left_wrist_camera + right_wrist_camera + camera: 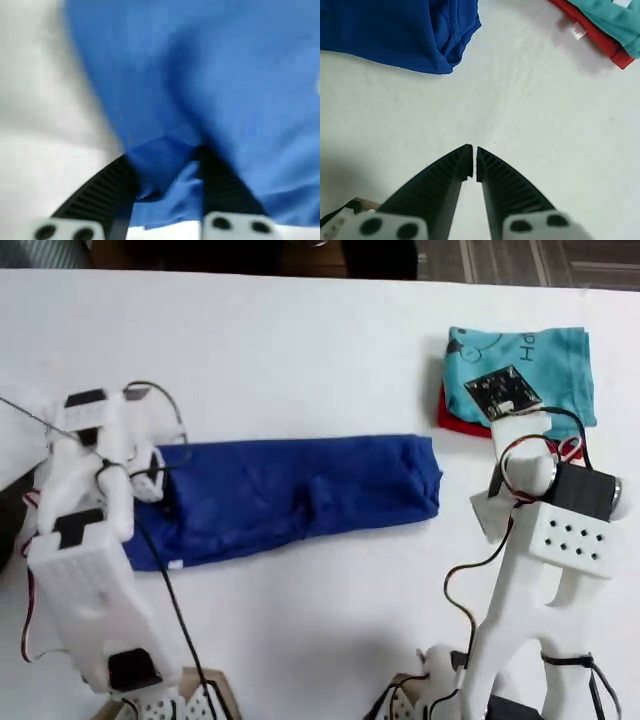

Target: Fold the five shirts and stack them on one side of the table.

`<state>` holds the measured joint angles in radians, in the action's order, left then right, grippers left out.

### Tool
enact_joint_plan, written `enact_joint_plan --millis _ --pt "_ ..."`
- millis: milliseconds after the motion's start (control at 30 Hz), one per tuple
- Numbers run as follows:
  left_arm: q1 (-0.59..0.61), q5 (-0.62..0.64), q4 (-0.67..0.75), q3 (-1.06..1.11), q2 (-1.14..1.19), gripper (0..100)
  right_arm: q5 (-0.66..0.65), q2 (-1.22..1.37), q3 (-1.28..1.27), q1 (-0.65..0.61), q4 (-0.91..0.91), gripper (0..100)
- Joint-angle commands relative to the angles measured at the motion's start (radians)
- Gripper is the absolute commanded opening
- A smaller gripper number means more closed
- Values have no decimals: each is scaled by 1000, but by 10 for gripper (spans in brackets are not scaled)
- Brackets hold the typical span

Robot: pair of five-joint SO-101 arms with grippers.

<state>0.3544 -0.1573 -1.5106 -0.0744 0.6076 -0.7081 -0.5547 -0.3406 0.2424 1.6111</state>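
Note:
A dark blue shirt [300, 495] lies folded into a long strip across the middle of the white table [300, 350]. My left gripper [167, 167] is at the strip's left end, its black fingers [112, 182] shut on a fold of the blue shirt [210, 75]. A teal shirt [520, 365] lies folded on top of a red shirt [455, 418] at the far right. My right gripper [470, 162] hovers shut over bare table between the blue shirt's right end [405, 35] and the stacked red shirt [592, 37] and teal shirt [612, 17], holding nothing.
The left arm's white body [85, 540] stands over the table's left front. The right arm [540, 540] rises at the right front, its camera board covering part of the teal shirt. Bare table lies behind the blue strip and in front of it.

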Motion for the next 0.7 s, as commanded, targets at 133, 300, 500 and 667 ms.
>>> enact_joint_plan --millis 133,300,500,667 --pt "55 -12 -21 -22 38 25 3 -38 -43 12 -15 21" --pt "218 -135 -23 -45 37 25 3 -62 -270 84 -186 21" --pt "417 -258 -137 -213 46 25 -2 -96 -543 236 -440 21" --pt "434 -273 -275 -355 38 25 2 -96 -726 303 -595 21"
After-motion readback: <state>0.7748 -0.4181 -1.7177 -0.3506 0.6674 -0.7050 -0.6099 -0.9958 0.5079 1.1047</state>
